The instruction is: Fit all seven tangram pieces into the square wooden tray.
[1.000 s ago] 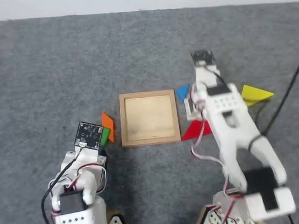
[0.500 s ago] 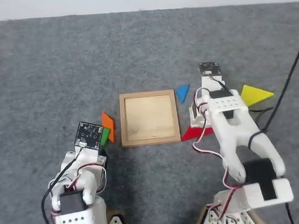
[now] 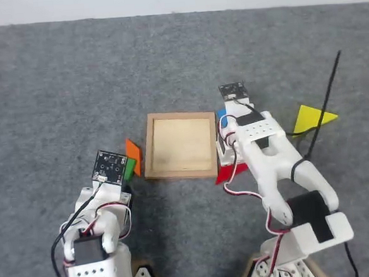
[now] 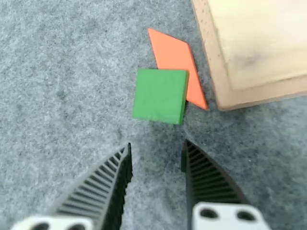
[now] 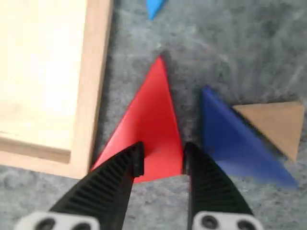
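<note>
Table (image 3: pixel 66 77) covered in grey carpet, seen from above, with two white robot arms based at its near edge. A square wooden tray (image 3: pixel 146 147) lies near the middle of the table, ahead of the two arms. All seven tangram pieces lie on the carpet outside it.

The left gripper (image 4: pixel 156 146) hangs over the carpet on the tray's left side. Its two ridged black fingers are spread apart and hold nothing. A green square (image 4: pixel 159 95) lies just ahead of the fingertips, apart from them. One side of it covers part of an orange parallelogram (image 4: pixel 173 60), which lies just beside the tray's left wall.

The right gripper (image 5: pixel 162 153) is low over the carpet on the tray's right side, near the tray's near right corner. Its fingers are parted by a narrow gap and grip nothing. They sit over the wide end of a red triangle (image 5: pixel 151 120), whose point aims toward the table's far edge. The red triangle's left side slants away from the tray's right wall (touching it near the corner, as far as can be told).

A dark blue triangle (image 5: pixel 235 143) lies just beside the red one, on the side away from the tray, and a tan triangle (image 5: pixel 276 122) meets its outer edge. A light blue triangle (image 5: pixel 154 7) lies near the tray's far right corner. A yellow triangle (image 3: pixel 311 118) lies well apart, toward the table's right edge.
</note>
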